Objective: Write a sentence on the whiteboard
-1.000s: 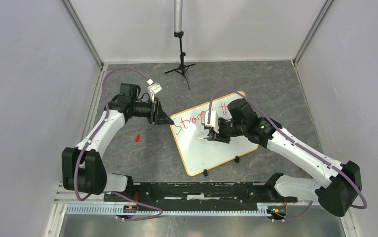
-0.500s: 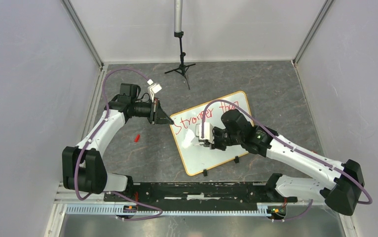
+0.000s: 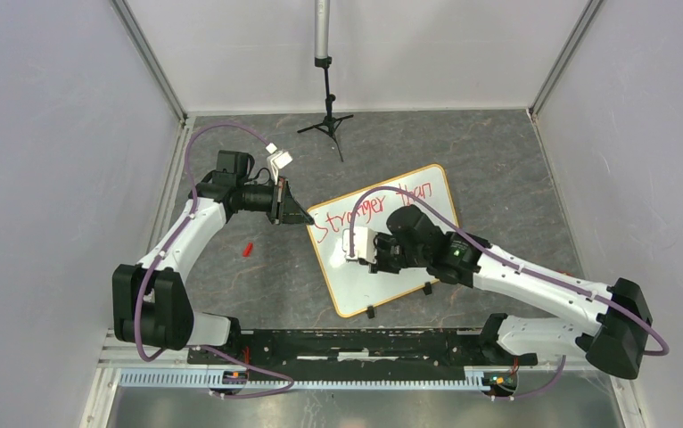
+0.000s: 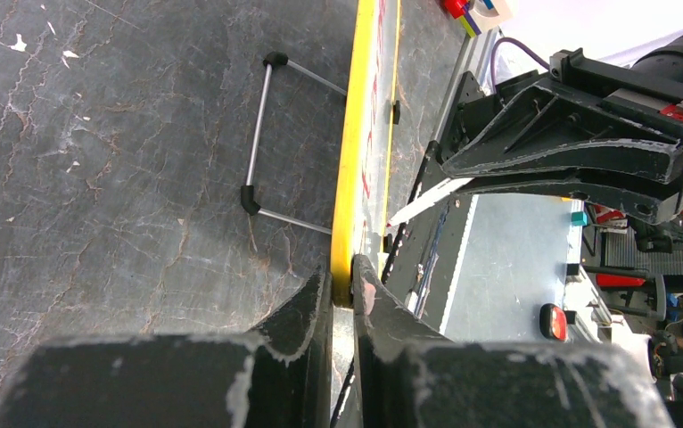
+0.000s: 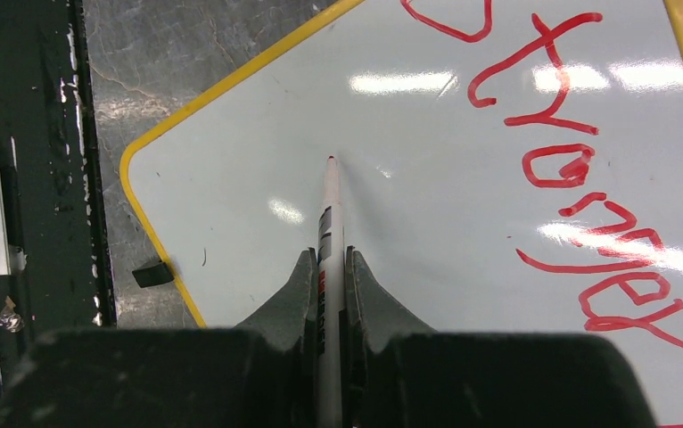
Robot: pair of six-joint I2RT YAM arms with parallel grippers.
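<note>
The whiteboard [image 3: 366,287] with its orange frame lies tilted on the table. The sentence [image 3: 356,218] is one slanted red row that reads "Stronger than". My left gripper [image 3: 303,217] is shut on the board's far-left frame corner; in the left wrist view the gripper [image 4: 342,278] pinches the yellow-orange edge [image 4: 361,134]. My right gripper [image 3: 357,246] is over the board's left part, shut on a white marker [image 5: 330,218]. The marker's red tip is at the bare board surface below the red words [image 5: 579,169]. The right wrist view shows the gripper [image 5: 327,256] closed on the marker's barrel.
A black tripod stand [image 3: 326,107] is at the back. A small red cap [image 3: 248,249] lies on the table left of the board. A black rail [image 3: 365,343] runs along the front edge. White walls close in both sides. A wire support [image 4: 258,134] shows behind the board.
My right gripper has moved with the marker a little to the left and lower on the board, uncovering the word "than". The left arm and the board have not moved.
</note>
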